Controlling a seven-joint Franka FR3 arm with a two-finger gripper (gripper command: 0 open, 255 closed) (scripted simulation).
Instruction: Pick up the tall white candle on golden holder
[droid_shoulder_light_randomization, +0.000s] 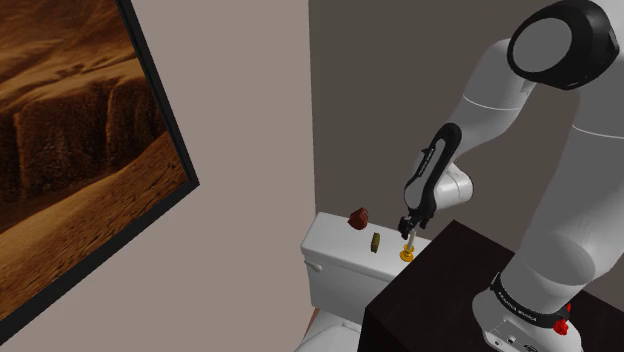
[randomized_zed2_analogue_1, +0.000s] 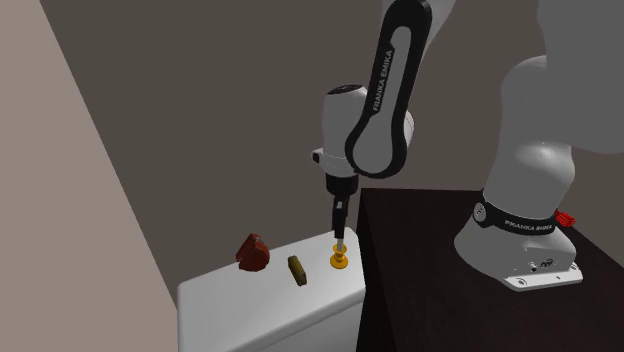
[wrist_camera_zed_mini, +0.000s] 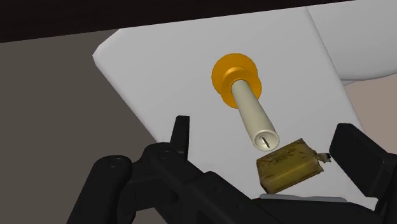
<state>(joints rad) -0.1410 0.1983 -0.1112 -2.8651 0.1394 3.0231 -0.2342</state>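
Claw (wrist_camera_zed_mini: 265, 130) wide astride upright candle (wrist_camera_zed_mini: 251, 105)

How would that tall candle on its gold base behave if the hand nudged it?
Probably tippy: the candle is tall and thin over a small round gold holder. It looks rigid, and its smooth sides may slip in a loose grip. If knocked over, it could roll on the white lid.

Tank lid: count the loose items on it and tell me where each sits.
3. The candle in its gold holder stands nearest the dark stand; the olive box lies between the other two; the dark red object sits farthest from the stand. None seems hidden.
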